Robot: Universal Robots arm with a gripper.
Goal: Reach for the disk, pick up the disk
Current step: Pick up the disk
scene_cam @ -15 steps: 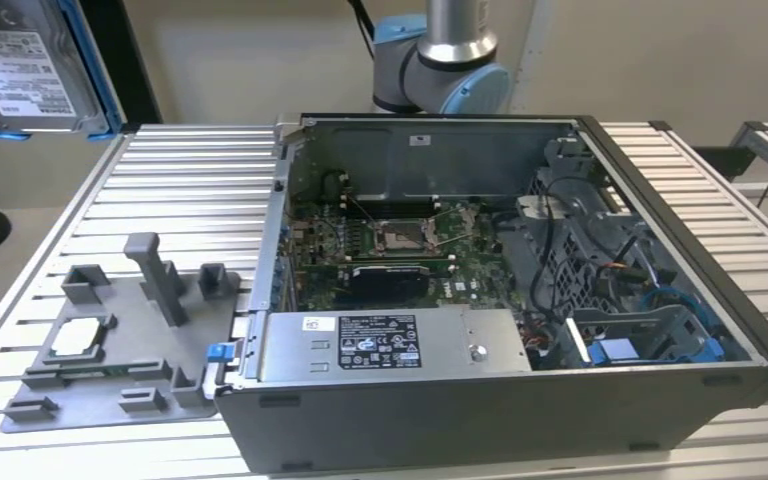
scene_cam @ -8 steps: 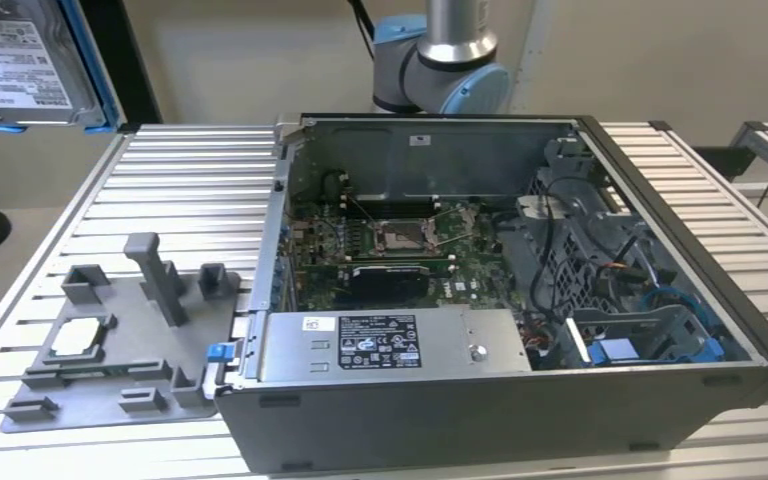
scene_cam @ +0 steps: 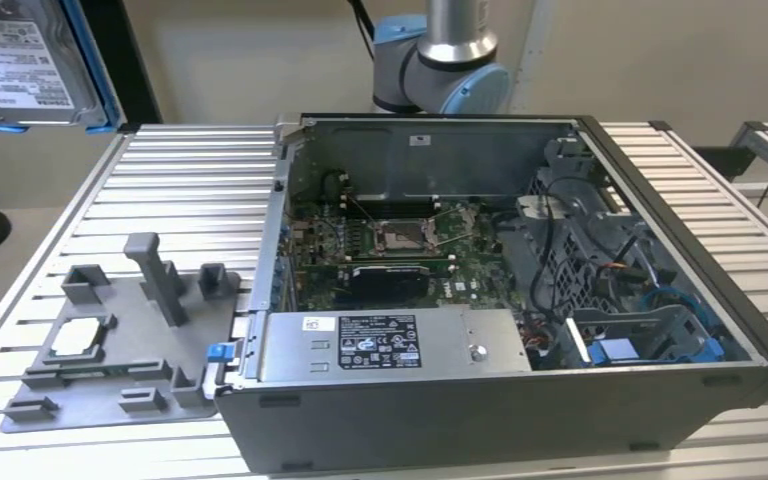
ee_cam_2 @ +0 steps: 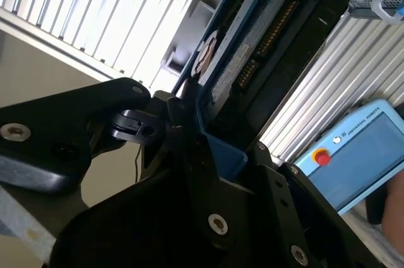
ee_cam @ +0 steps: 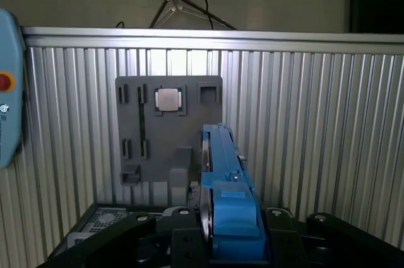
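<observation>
The tool (ee_cam: pixel 231 221) clamps the disk (ee_cam: pixel 218 148) edgewise, wrist held high.

Open PC case (scene_cam: pixel 518 300) is set on slatted table (scene_cam: pixel 184 170). Disk (scene_cam: pixel 24 65) is seen up off the table, well to the exterior view's left of the case, label side shown, blue bracket round it. Grey fixture plate (scene_cam: pixel 124 385) is laid just beside the case, same side, with silver chip (scene_cam: pixel 77 337) seated in it. Arm joint (scene_cam: pixel 440 60) is seen behind the case.

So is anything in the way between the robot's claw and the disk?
No, nothing is. The gripper is shut on the disk, gripping it on edge. In the exterior view the disk is held up off the table, at that view's left.
</observation>
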